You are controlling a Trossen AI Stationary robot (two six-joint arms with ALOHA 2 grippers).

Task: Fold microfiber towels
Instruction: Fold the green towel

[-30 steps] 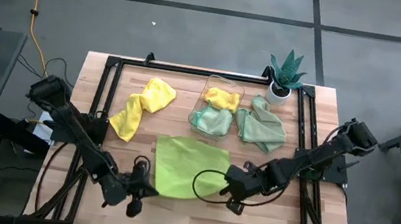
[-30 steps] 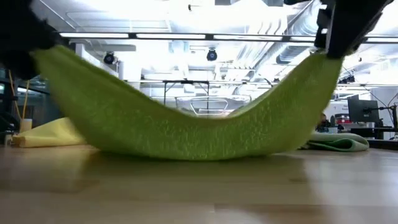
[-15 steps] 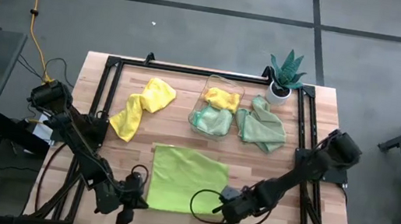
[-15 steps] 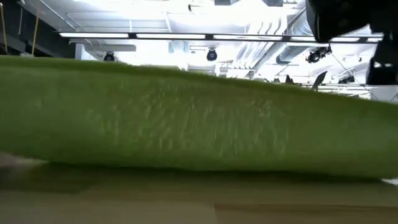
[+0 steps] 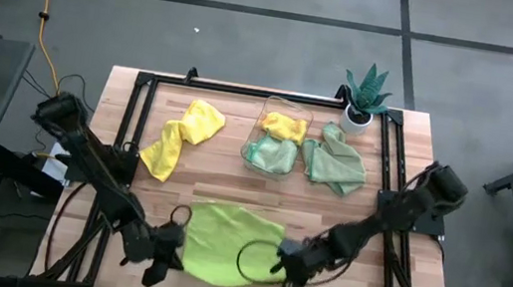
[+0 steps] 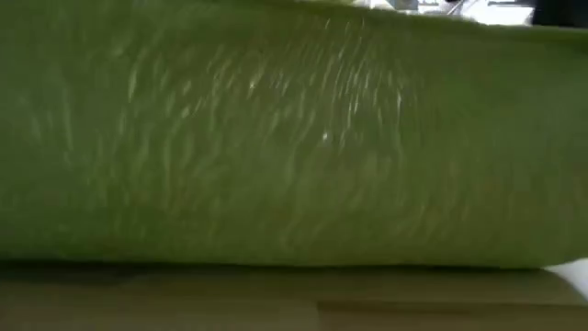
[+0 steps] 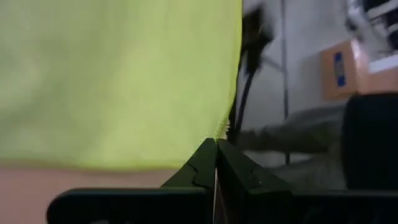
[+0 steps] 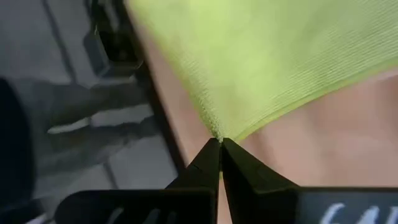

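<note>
Lime green microfiber towel [image 5: 220,242] spread at the wooden table's [image 5: 414,166] near edge, left gripper [image 5: 163,259] pinching its near left corner, right gripper [image 5: 286,274] clamped on its near right corner, cloth filling the low view

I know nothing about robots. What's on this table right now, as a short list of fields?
Cloth in work: lime green towel, near the table's front edge
Left pincer: shut on the lime green towel's corner
Right pincer: shut on its other corner
Other cloths: yellow towel lying loose; mint green towel crumpled beside the clear bin
In bin: more cloths
Back corner: potted plant
</note>
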